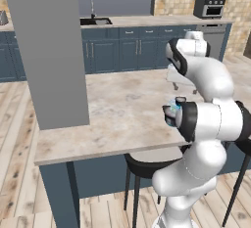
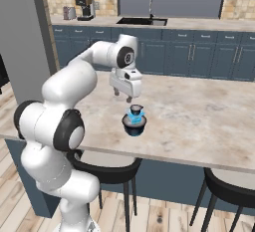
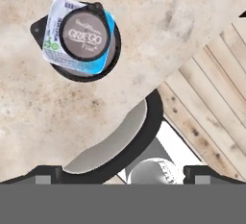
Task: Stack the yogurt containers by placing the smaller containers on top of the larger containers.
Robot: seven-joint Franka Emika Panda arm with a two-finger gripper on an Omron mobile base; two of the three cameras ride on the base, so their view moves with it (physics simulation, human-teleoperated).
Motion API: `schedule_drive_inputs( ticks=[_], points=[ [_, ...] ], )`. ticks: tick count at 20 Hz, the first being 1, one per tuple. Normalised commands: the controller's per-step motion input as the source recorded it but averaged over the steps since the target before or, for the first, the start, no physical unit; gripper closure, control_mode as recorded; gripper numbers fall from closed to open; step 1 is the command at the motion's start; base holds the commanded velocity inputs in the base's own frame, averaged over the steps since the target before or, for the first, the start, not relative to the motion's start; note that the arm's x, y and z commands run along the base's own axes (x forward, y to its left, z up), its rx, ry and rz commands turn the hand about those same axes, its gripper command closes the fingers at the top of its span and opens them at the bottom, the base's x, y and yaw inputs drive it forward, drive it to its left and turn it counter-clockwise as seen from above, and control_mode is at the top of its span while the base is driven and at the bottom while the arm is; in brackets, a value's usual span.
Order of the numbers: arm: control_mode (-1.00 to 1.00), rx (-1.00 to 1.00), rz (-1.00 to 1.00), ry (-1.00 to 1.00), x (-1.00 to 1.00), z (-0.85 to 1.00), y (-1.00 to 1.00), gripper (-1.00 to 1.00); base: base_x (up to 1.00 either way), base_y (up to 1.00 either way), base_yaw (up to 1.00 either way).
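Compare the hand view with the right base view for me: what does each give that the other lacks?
The hand view looks straight down on the stack: the tiny dark cup's lid reads "GRIEGO", and it sits on the light-blue container over the wide dark cup, near the counter edge above a stool seat. The right base view gives the side profile, with the open gripper raised clear behind the stack and the sink beyond. Both show all three containers nested on the marble counter.
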Motion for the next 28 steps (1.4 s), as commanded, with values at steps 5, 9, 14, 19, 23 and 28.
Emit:
schedule_drive_inputs(
  ticks=[5,9,14,19,23,28],
  points=[
    [-1.00,0.00,0.00,0.00,-0.41,0.14,0.16,-1.00,0.00,0.00,0.00],
    [-1.00,0.00,0.00,0.00,-0.40,0.13,0.15,-1.00,0.00,0.00,0.00],
    [-1.00,-0.02,0.00,-0.08,-0.42,0.04,0.13,-1.00,0.00,0.00,0.00],
    [-1.00,-0.09,-0.02,-0.16,-0.42,0.00,0.12,-1.00,0.00,0.00,0.00],
    [-1.00,-0.13,-0.03,-0.24,-0.43,0.05,0.17,-1.00,0.00,0.00,0.00],
    [-1.00,-0.14,-0.02,-0.21,-0.40,0.06,0.18,-1.00,0.00,0.00,0.00]
  ],
)
